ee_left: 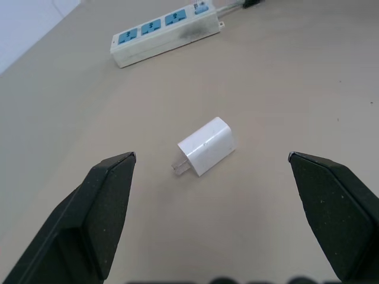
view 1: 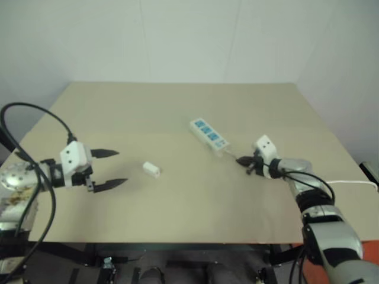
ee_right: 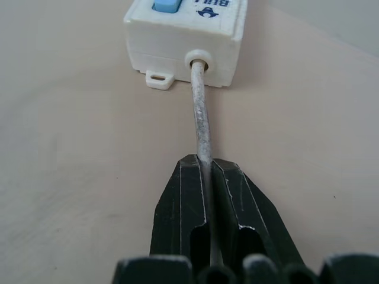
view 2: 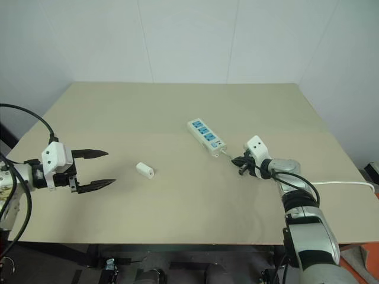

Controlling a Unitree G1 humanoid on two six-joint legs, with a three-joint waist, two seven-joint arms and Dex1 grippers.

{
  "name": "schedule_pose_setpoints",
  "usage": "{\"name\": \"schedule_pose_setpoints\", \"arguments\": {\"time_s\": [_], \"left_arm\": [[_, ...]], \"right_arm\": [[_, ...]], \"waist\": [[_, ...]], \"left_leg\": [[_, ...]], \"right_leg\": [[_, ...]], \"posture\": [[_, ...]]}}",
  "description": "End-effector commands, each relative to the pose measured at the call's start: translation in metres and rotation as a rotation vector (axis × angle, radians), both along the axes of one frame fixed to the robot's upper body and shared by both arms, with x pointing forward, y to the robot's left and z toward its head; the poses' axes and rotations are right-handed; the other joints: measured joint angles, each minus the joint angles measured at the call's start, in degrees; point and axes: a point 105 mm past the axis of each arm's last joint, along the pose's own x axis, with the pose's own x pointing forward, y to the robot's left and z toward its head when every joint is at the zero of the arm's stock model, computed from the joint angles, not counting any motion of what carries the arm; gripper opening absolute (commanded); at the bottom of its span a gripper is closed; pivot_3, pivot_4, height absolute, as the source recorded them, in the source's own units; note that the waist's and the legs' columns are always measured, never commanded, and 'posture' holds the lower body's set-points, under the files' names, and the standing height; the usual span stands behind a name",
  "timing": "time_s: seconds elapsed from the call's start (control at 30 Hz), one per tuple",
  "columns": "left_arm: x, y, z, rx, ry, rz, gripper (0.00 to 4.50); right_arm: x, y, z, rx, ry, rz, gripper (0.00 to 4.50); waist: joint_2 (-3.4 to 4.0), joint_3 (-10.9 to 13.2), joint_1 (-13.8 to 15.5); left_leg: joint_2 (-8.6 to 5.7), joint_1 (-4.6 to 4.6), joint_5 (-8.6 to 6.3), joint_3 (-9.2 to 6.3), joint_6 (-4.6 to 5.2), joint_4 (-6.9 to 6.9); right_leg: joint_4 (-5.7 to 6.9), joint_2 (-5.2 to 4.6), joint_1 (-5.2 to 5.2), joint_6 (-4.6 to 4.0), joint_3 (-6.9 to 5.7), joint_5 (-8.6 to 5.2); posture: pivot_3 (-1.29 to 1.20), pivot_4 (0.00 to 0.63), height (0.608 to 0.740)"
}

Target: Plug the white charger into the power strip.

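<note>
The left end effector (view 1: 112,168) hangs above the near left part of the beige surface (view 2: 177,106), and its two black fingers (ee_left: 98,207) stand wide apart with nothing between them. Just ahead of this end effector, a little beyond the line between its fingertips, the white charger (ee_left: 205,145) lies on its side on the surface. It touches neither finger. Its small metal prongs are at the end that is turned toward the end effector, a bit to one side.

The right end effector (view 2: 240,163) is low over the near right part of the surface. Its fingers (ee_right: 237,207) are pressed together on the thin white cord (ee_right: 200,118) of the power strip, so this end effector holds the cord. In the right wrist view the cord runs straight from between the closed fingers into the end of the strip, which is close in front of the fingertips.

The power strip (view 1: 208,134) lies flat on the surface, just beyond the right end effector and farther away than the charger. It lies at a slant, and its cord end is the end nearer to the right end effector. Three blue socket panels face up along its top. The charger and the strip are well apart. Behind the right end effector, the cord goes on toward the right edge of the surface.
</note>
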Motion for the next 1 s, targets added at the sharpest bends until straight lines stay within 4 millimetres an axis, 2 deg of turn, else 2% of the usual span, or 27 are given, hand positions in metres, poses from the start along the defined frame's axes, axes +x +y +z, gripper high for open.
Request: {"name": "schedule_pose_setpoints", "arguments": {"time_s": [0.03,0.1,0.2,0.33,0.57,0.77,1.0], "left_arm": [[-0.001,-0.001,0.024,-0.01,-0.089,-0.014,4.5],[0.0,-0.001,0.022,-0.003,-0.083,-0.019,4.5],[0.001,-0.004,0.019,-0.005,-0.072,-0.031,4.5],[0.006,-0.011,0.015,-0.007,-0.055,-0.062,4.5],[0.016,-0.018,0.017,0.02,-0.058,-0.11,4.5],[0.018,-0.021,0.017,0.009,-0.043,-0.129,4.5],[0.012,-0.024,0.012,0.0,-0.017,-0.148,4.5]], "right_arm": [[-0.028,0.0,0.027,0.007,-0.121,0.089,0.01],[-0.054,-0.007,0.027,-0.018,-0.136,0.109,0.01],[-0.08,-0.012,0.022,-0.043,-0.11,0.12,0.01],[-0.097,-0.013,0.007,-0.098,-0.11,0.091,0.01],[-0.102,0.008,0.009,0.033,-0.13,0.027,2.43],[-0.095,0.03,0.016,0.177,-0.169,-0.069,4.42],[-0.081,0.042,0.015,0.232,-0.171,-0.153,4.46]], "waist": [[0.0,0.0,0.4],[0.06,0.0,1.2],[0.06,0.0,1.2],[0.02,0.0,0.8],[0.01,0.0,0.3],[0.01,0.0,0.6],[0.0,0.0,0.6]], "left_leg": [[0.0,-0.05,0.0,-0.03,0.0,0.01],[-0.02,-0.16,-0.02,-0.07,0.03,-0.02],[-0.09,-0.16,-0.05,-0.03,0.04,0.01],[-0.09,0.09,-0.02,0.0,0.01,0.07],[0.01,0.39,0.13,-0.01,-0.04,0.08],[0.05,0.04,0.13,-0.03,-0.04,0.07],[0.04,0.03,0.13,-0.03,-0.04,0.07]], "right_leg": [[-0.01,0.0,-0.01,0.0,-0.04,0.0],[-0.06,-0.03,-0.04,0.05,-0.07,-0.05],[-0.11,-0.11,-0.02,0.07,-0.03,-0.08],[-0.05,-0.1,0.16,0.53,-0.02,-0.33],[0.03,0.11,0.33,0.53,0.13,-0.17],[-0.03,0.13,0.07,0.48,0.11,-0.18],[-0.01,0.1,0.05,0.47,0.08,-0.17]], "posture": [[0.0,0.15,0.74],[0.0,0.15,0.74],[0.0,0.15,0.74],[0.0,0.15,0.74],[0.0,0.15,0.74],[0.0,0.15,0.74],[0.0,0.15,0.74]]}}
